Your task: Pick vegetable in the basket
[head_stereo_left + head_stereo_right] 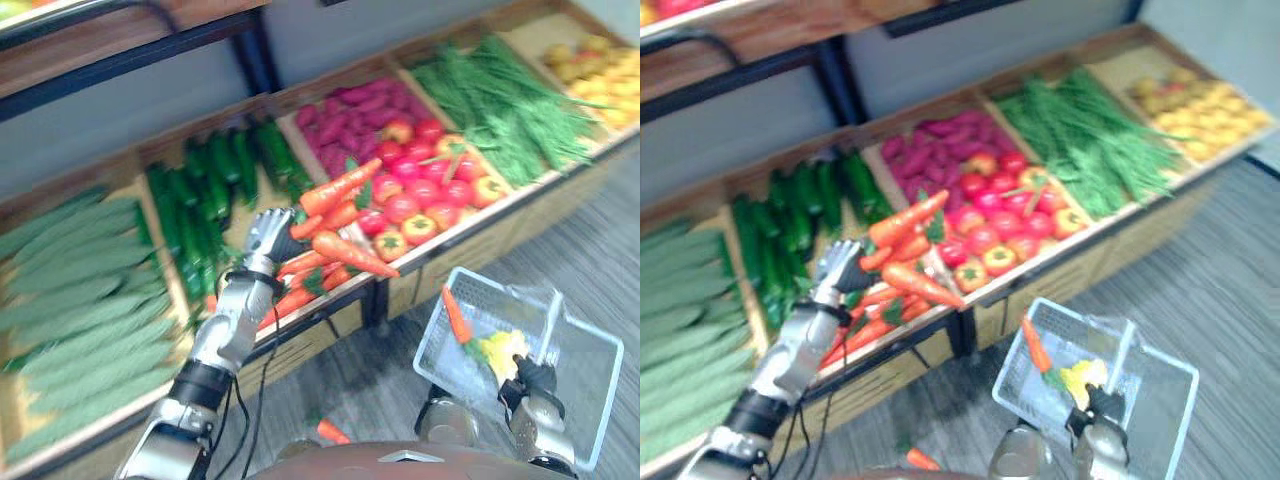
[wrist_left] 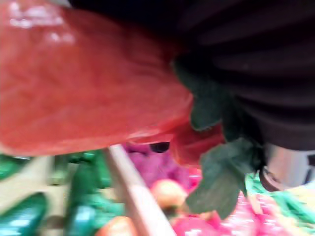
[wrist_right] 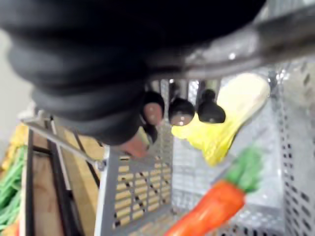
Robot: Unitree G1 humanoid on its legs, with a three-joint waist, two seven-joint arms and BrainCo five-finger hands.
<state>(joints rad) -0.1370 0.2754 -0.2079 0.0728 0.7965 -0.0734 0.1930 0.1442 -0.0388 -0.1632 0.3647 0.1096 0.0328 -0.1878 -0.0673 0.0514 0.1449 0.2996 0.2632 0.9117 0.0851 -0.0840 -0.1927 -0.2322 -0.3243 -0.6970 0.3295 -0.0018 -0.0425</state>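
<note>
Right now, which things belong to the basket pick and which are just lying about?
Job: carrot pile, left hand at it, basket held by right hand, carrot and yellow vegetable inside it.
Lying about: cucumbers, tomatoes, purple roots, green stalks, floor carrot.
</note>
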